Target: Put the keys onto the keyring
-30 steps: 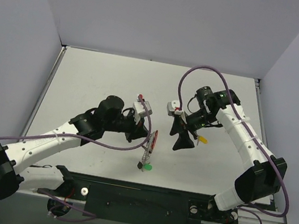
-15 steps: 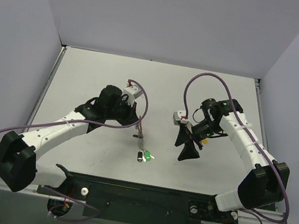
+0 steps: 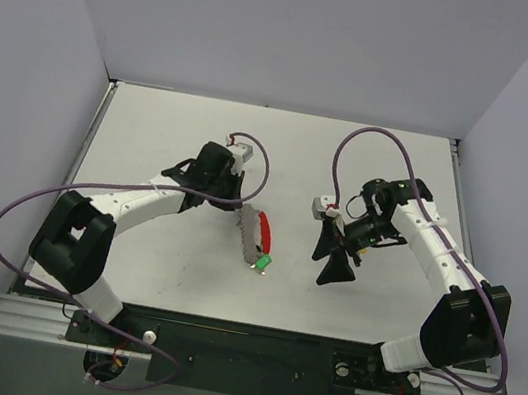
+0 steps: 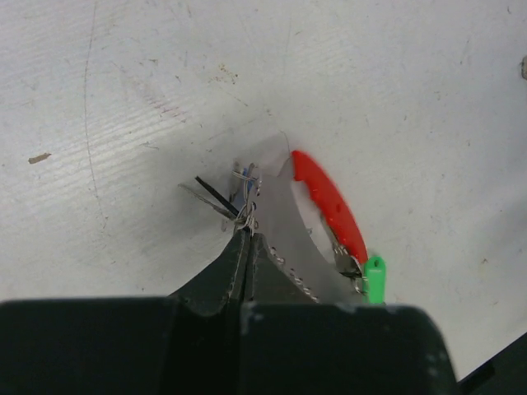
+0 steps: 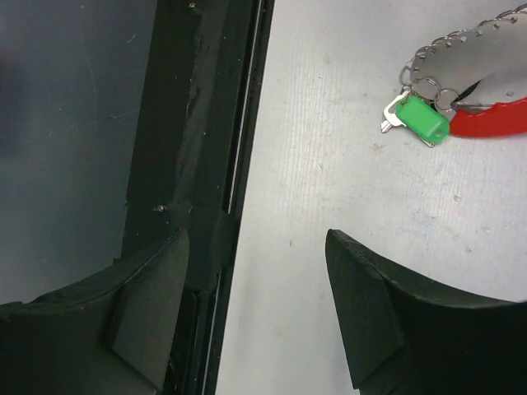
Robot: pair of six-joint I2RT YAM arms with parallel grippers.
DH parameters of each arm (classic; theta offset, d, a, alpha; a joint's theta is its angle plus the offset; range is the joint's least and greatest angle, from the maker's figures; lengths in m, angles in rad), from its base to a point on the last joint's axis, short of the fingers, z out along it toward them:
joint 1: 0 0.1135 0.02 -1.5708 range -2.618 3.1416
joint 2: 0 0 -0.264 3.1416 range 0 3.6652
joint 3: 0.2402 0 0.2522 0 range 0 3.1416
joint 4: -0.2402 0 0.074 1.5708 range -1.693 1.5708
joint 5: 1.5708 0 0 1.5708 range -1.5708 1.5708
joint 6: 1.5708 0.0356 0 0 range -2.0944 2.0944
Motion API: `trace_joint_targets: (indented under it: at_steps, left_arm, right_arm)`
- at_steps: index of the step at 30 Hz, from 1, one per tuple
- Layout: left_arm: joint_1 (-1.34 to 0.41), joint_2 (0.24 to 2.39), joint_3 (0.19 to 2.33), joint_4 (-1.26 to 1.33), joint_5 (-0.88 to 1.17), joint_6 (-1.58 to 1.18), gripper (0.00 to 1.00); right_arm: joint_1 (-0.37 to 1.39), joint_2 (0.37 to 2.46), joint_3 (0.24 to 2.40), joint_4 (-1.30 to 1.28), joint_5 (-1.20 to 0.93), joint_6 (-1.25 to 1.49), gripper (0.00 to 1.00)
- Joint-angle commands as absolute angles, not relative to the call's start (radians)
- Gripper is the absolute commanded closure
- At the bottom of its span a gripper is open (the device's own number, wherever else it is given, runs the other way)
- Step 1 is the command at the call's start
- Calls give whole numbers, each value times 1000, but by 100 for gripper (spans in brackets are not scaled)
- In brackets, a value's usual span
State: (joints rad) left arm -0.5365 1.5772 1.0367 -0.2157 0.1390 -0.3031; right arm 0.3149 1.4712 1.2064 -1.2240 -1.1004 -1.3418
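My left gripper (image 3: 242, 216) (image 4: 245, 236) is shut on the thin wire of the keyring (image 4: 246, 216), low over the table. A silvery chain (image 4: 293, 277) (image 5: 455, 39) runs from the keyring to a curved red plastic piece (image 3: 263, 228) (image 4: 330, 200) and a green-headed key (image 3: 262, 261) (image 4: 375, 279) (image 5: 422, 118). A thin black sliver and a metal blade (image 4: 206, 194) stick out left of the ring. My right gripper (image 3: 332, 256) (image 5: 255, 240) is open and empty, to the right of the bunch. A yellow key tag shows partly behind my right gripper.
The black front rail of the table (image 5: 216, 156) runs under my right gripper's left finger (image 5: 152, 304). Purple cables (image 3: 376, 135) loop over both arms. White walls close the table at the back and sides.
My left gripper has swung toward the back and turned, dragging the keyring bunch up and a little left; the red piece now lies in plain view. My right gripper has hardly moved.
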Motion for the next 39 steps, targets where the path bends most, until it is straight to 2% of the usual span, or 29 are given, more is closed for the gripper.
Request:
trace_joint_targets:
  at_steps: [1,8,10,12,14,20,25,32,39]
  left_arm:
    - [-525,1604,1092,-192,132,-324,100]
    - [-506,1599,1060,-198,121,-333,100]
    - [-502,1574,1036,-192,114,-337,94]
    - [-500,1543,1009,-184,101,-345,77]
    - [-500,1511,989,-179,83,-350,69]
    - [-500,1381,916,-173,34,-362,60]
    - [-500,1202,786,-91,93,-472,50]
    - [-540,1072,576,58,170,-735,47]
    - [-774,1150,656,25,9,-660,46]
  right_arm:
    - [305,1473,1198,-1273,-1157,-1379,37]
    - [302,1490,1195,-1279,-1155,-1385,37]
    - [302,1496,1197,-1287,-1155,-1393,37]
    - [301,1496,1200,-1295,-1155,-1400,37]
    - [301,1500,1200,-1299,-1154,-1407,37]
    - [298,1502,1203,-1319,-1154,-1425,37]
    - [291,1497,1203,-1322,-1158,-1428,37]
    - [291,1500,1198,-1319,-1164,-1431,37]
    - [294,1520,1184,-1318,-1187,-1434,38]
